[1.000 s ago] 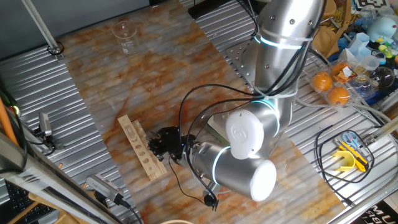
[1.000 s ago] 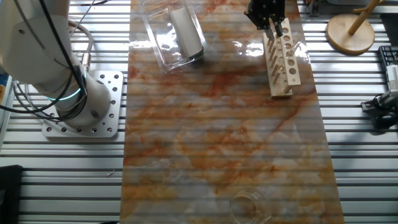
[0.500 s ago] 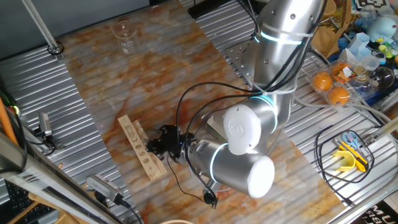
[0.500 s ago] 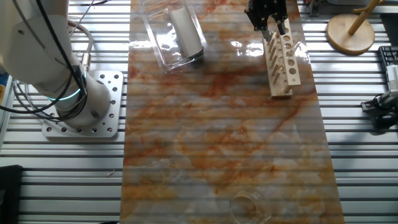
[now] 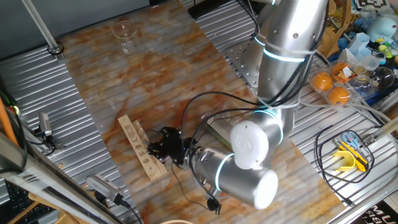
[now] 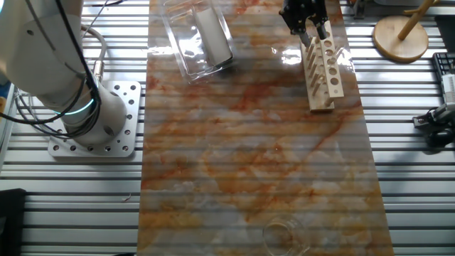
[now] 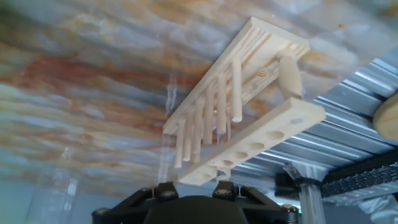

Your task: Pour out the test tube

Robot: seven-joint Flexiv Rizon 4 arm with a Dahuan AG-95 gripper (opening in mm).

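Note:
The wooden test tube rack (image 5: 141, 149) lies on the marbled table mat, also in the other fixed view (image 6: 325, 70). My gripper (image 5: 165, 145) hovers at the rack's near end, seen at the top edge of the other fixed view (image 6: 307, 20). In the hand view the rack (image 7: 249, 106) fills the middle, and a faint clear test tube (image 7: 168, 127) stands at its left end, just in front of my hand. Only the black bases of my fingers show there, so whether they grip the tube is unclear. A glass beaker (image 5: 124, 31) stands at the far end of the mat (image 6: 284, 233).
A clear plastic box (image 6: 199, 35) lies on the mat near the robot base (image 6: 92, 121). A wooden stand (image 6: 402, 32) and a black device (image 6: 435, 124) sit off the mat beside the rack. Oranges and clutter (image 5: 339, 87) lie behind the arm.
The arm's elbow has swung slightly right and down. The gripper has stayed at the rack's end. The rack and the beaker have not moved.

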